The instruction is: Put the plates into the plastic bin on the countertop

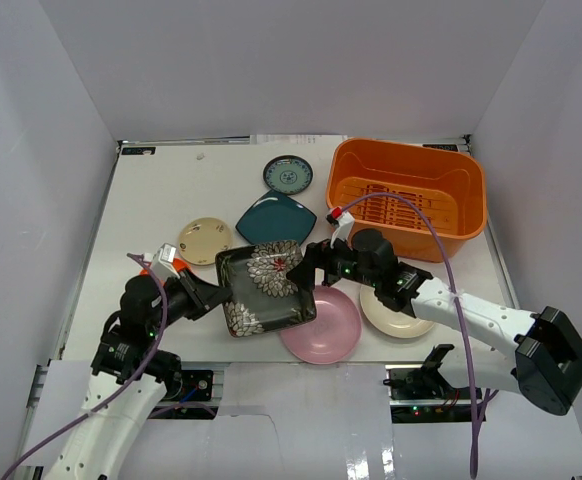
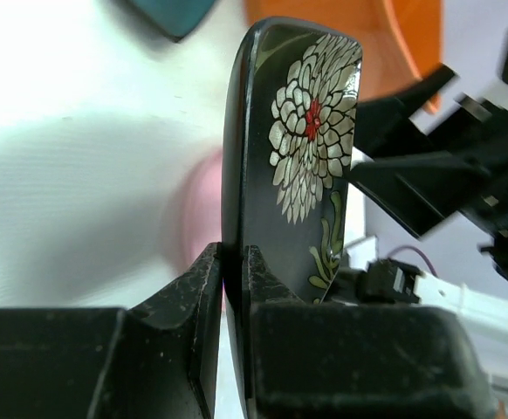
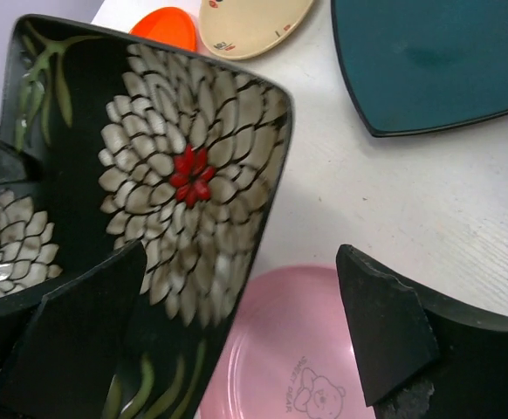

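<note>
We pinch the black floral square plate [image 1: 266, 288] by its rim in the left gripper [image 2: 234, 262]; the right gripper [image 1: 309, 264] gapes wide. It looks glossy, stiff and breakable, so we'd take the opposite rim.

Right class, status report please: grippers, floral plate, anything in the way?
Left gripper shut on black floral plate's edge. Right gripper open at the opposite edge. Orange bin empty; only right arm lies between.

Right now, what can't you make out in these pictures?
Small orange plate: right wrist view, mostly behind the black floral plate; top view, largely under the left gripper.
Cream plate: top view, the right arm covers its far part.
Pink plate: right wrist view, its printed lettering is too small and cut by the bottom edge.
</note>
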You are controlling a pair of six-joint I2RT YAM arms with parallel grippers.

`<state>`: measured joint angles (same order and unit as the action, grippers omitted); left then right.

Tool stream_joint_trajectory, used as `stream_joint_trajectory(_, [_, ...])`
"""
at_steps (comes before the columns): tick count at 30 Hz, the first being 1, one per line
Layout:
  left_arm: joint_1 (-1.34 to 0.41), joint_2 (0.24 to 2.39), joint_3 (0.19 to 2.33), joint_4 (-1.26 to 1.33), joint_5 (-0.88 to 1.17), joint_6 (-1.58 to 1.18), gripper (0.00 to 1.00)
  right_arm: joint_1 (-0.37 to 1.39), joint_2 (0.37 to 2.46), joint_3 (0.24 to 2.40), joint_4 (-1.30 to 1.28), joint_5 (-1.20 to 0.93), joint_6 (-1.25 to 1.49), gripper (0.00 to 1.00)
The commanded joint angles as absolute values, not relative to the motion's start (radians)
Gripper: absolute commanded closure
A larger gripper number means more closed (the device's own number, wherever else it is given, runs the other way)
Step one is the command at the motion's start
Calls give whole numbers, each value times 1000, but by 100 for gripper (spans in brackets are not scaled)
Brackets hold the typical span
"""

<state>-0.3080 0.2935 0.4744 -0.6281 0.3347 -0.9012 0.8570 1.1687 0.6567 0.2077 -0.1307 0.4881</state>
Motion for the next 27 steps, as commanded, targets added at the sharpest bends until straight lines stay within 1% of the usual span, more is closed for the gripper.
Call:
stream_joint_trajectory(1, [-308,299,542,-367,498,-937,100,833,1164,673,224,-166,463,5])
stream_joint_trajectory(4, [-308,319,534,-301,521,-946,100,816,1167,658,244,-222,486,10])
stream_joint_trajectory(5, [-308,327,532,-281,531,-950,100,813,1166,654,251,-235,495,10])
stream_joint_trajectory(6, [-308,350,532,-252,537,-951,100,810,1163,646,273,-256,505,17])
stream_joint_trajectory(7, [-308,362,535,-244,543,-945,100,805,1148,628,287,-264,515,22])
stream_joint_trajectory(8, [-308,379,541,-242,542,-937,100,798,1132,620,301,-267,534,34])
stream_joint_trajectory(10, [-307,425,546,-244,534,-920,100,789,1092,606,322,-261,551,51])
stream_joint_trajectory(11, [-308,436,549,-245,519,-905,100,776,1079,598,325,-258,558,62])
stream_joint_trajectory(12, [-308,451,554,-244,512,-899,98,772,1069,595,330,-262,574,68])
stream_joint_trajectory(13, [-307,474,557,-242,503,-891,93,761,1051,595,333,-264,578,74])
stream_joint_trajectory(14, [-308,485,560,-238,491,-881,86,756,1043,597,333,-265,584,82])
stream_joint_trajectory(15, [-308,495,564,-224,486,-876,73,750,1031,597,337,-270,600,85])
stream_joint_trajectory(16, [-307,514,566,-215,485,-870,66,735,1026,603,341,-275,606,92])
stream_joint_trajectory(17, [-308,523,569,-207,483,-865,61,723,1020,607,342,-287,612,92])
stream_joint_trajectory(18, [-308,532,574,-190,483,-862,51,710,1006,614,342,-293,627,92])
stream_joint_trajectory(20, [-308,555,575,-173,483,-838,42,666,986,636,351,-304,644,92])
stream_joint_trajectory(21, [-308,563,578,-173,462,-830,36,648,970,647,357,-317,667,92])
stream_joint_trajectory(22, [-308,571,581,-175,451,-825,33,600,965,663,357,-330,675,92])
stream_joint_trajectory(24, [-308,595,583,-158,440,-824,32,543,966,710,359,-383,701,92])
stream_joint_trajectory(27, [-308,626,589,-138,431,-830,30,401,992,774,360,-460,752,92])
